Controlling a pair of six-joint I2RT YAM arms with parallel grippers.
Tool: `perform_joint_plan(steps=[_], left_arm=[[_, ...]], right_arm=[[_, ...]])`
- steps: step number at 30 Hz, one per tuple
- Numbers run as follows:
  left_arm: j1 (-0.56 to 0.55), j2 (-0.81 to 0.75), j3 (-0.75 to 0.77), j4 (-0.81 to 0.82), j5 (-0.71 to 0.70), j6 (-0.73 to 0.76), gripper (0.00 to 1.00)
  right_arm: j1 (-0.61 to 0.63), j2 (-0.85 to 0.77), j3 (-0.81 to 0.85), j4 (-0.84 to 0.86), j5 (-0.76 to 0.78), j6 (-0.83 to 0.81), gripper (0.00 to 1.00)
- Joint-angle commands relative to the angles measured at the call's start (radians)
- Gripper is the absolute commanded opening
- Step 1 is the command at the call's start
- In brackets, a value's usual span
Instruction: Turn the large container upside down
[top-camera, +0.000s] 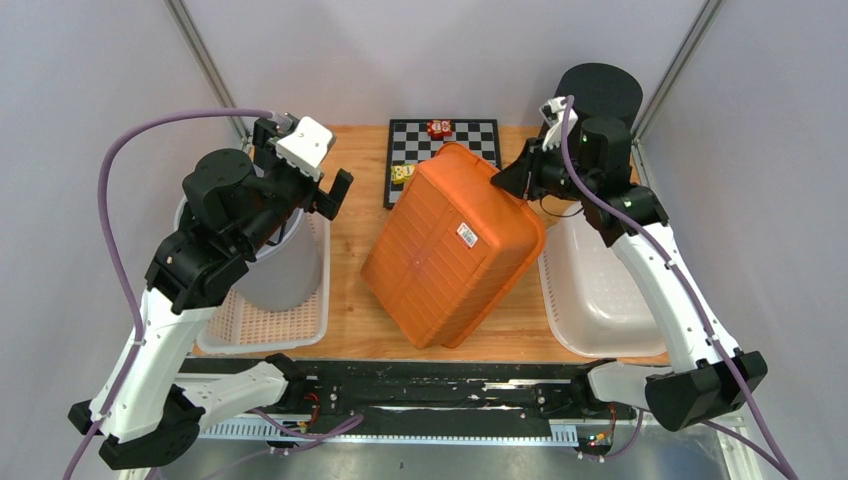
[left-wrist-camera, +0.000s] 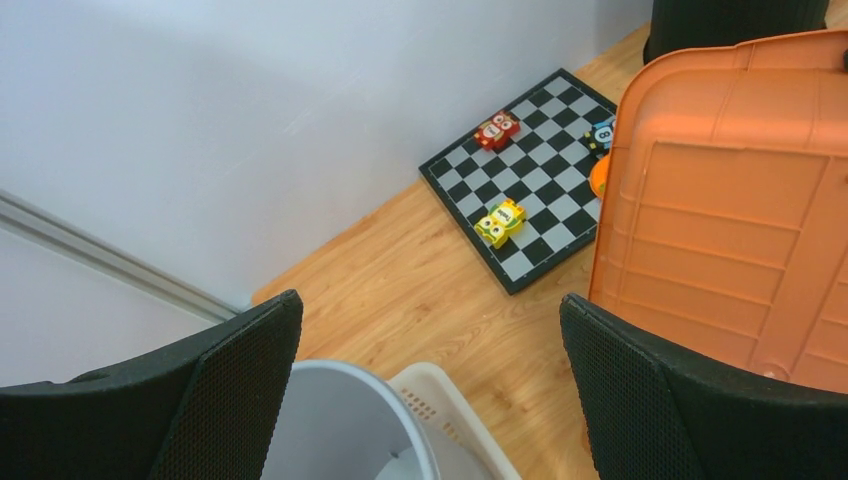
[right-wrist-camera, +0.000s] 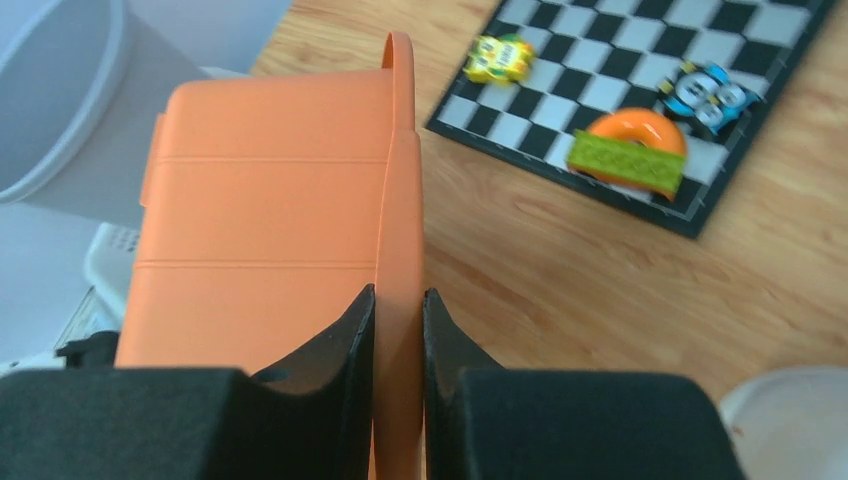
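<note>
Right gripper (right-wrist-camera: 398, 305) clamped on orange container (top-camera: 450, 250) rim (base tilted upward), left gripper (left-wrist-camera: 430, 310) wide, empty.

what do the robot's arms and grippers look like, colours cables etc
The left arm and right arm have white links with black joints and bases. A purple cable runs along each. The left gripper and right gripper have black fingers.

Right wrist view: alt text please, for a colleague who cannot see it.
The right gripper is shut on the rim of the orange container, seen edge-on. Beyond it, on the wooden table, a chessboard carries an orange ring, a yellow toy and a blue toy.
</note>
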Motion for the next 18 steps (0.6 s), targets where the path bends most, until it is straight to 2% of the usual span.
perform_joint_plan(steps=[1,7,13,18], left_arm=[[0.008,-0.015,-0.02,0.019,0.029,0.021,1.0],[0.008,-0.037,-0.059,-0.029,0.165,0.066,1.0],[0.008,-0.052,-0.126,-0.086,0.337,0.129,1.0],[0.008,-0.068,-0.2,-0.103,0.408,0.169,1.0]], right_arm=[[-0.025,-0.079,-0.097,0.057,0.163,0.076,0.02],[-0.053,-0.131,-0.223,0.079,0.231,0.067,0.02],[-0.094,-0.151,-0.327,0.148,0.212,0.044,0.02],[-0.117,-0.167,-0.384,0.187,0.193,0.021,0.02]])
